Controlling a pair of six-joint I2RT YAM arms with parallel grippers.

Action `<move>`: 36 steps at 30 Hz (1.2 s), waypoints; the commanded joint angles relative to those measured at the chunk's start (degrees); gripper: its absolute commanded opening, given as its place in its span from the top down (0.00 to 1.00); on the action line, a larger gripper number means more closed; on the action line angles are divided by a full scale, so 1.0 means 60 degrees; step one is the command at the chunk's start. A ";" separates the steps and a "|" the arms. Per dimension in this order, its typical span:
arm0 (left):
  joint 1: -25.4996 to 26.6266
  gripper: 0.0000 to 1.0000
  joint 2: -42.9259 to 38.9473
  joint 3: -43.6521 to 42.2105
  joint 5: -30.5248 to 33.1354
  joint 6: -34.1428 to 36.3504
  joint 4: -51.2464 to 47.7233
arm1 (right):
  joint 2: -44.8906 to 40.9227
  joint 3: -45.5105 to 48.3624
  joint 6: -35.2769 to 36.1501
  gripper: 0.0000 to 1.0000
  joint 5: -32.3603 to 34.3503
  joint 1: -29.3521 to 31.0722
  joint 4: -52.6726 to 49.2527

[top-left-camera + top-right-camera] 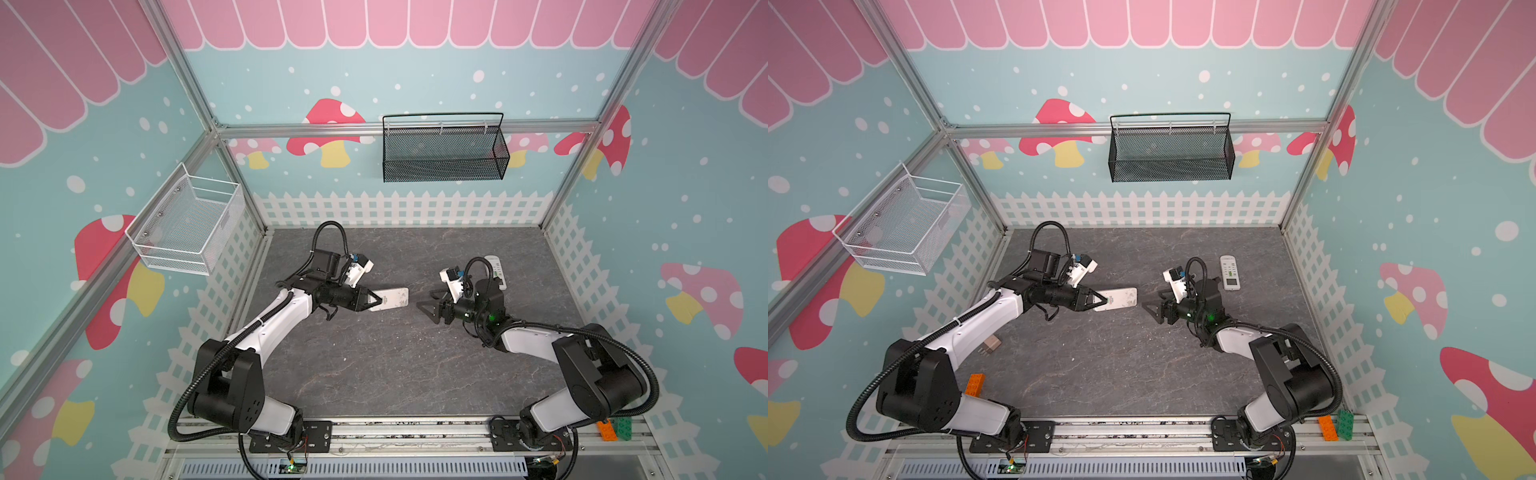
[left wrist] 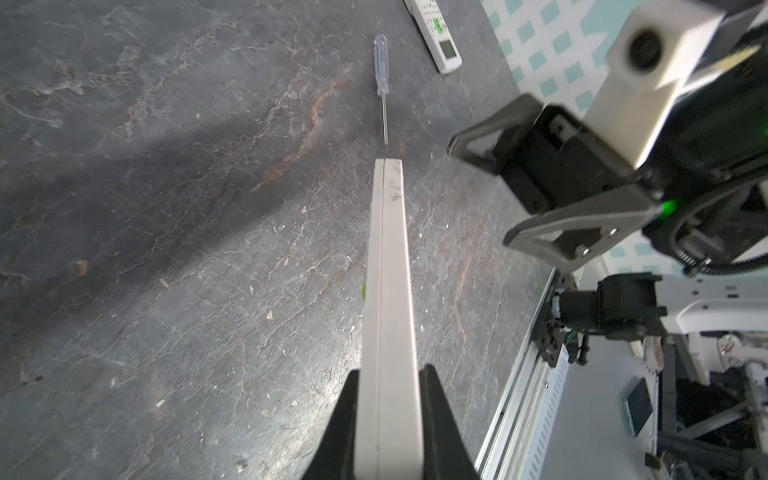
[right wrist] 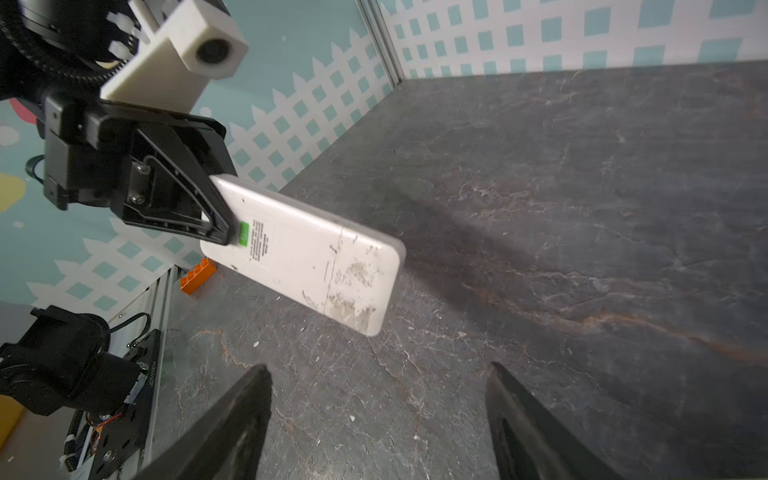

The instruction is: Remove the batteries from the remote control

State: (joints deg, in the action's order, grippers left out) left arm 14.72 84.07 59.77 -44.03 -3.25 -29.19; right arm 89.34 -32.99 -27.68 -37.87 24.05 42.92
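Gripping: the left gripper (image 1: 378, 300) is clamped on one end of a flat white plastic remote control (image 1: 395, 298), one finger across its back and the other under its front
Held remote: it hangs clear of the dark grey stone-patterned table (image 1: 374, 365), left of centre, its free end pointing right toward the other arm; the scuffed back (image 1: 1121, 298), with a green sticker (image 3: 244, 233) beside the finger, faces up in both top views
Cells: the batteries are out of sight in every view; a seam crosses the held remote's back and the panel seems shut, though the scuffs make that hard to read
Other tool: the right gripper (image 1: 423, 301) hovers just right of that free end, apart from it, its jaws spread wide and holding nothing
Spare remote: a second white remote (image 1: 1230, 272) with buttons and a small screen lies face up on the table at the far right, beyond the right arm
Screwdriver: a screwdriver (image 2: 382, 70) with a clear plastic handle lies flat on the table between the held remote's free end and the second white remote, touching neither
Bricks: an orange toy brick (image 1: 974, 384) sits on the table at the near left; an orange brick (image 1: 1327, 428) and a green brick (image 1: 1345, 424) lie together on the near right rail
Baskets: a white wire basket (image 1: 187, 224) hangs on the left wall, a black mesh basket (image 1: 444, 149) on the far wall
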 commanded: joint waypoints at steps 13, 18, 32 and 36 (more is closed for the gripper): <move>-0.0038 1.00 -0.0360 -0.0303 -0.0689 -0.0822 0.1404 | 0.2346 -0.1730 -0.2094 0.24 -0.0513 0.0486 0.2072; 0.0009 1.00 -0.0326 -0.0347 -0.0730 -0.0777 0.1468 | 0.2779 -0.2105 -0.2056 0.35 -0.0657 0.0481 0.2047; 0.0146 1.00 -0.0067 -0.0265 -0.0700 -0.0762 0.1515 | 0.3171 -0.2162 -0.2152 0.60 -0.1056 0.0510 0.2342; 0.0277 1.00 -0.0023 -0.0290 -0.0781 -0.0649 0.1553 | 0.3415 -0.2118 -0.2443 0.55 -0.1339 0.0583 0.2983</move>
State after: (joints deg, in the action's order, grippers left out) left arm 14.96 83.79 57.78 -45.45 -7.51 -22.33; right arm 107.66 -45.19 -40.82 -43.55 26.63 56.16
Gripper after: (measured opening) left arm 0.147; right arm 0.447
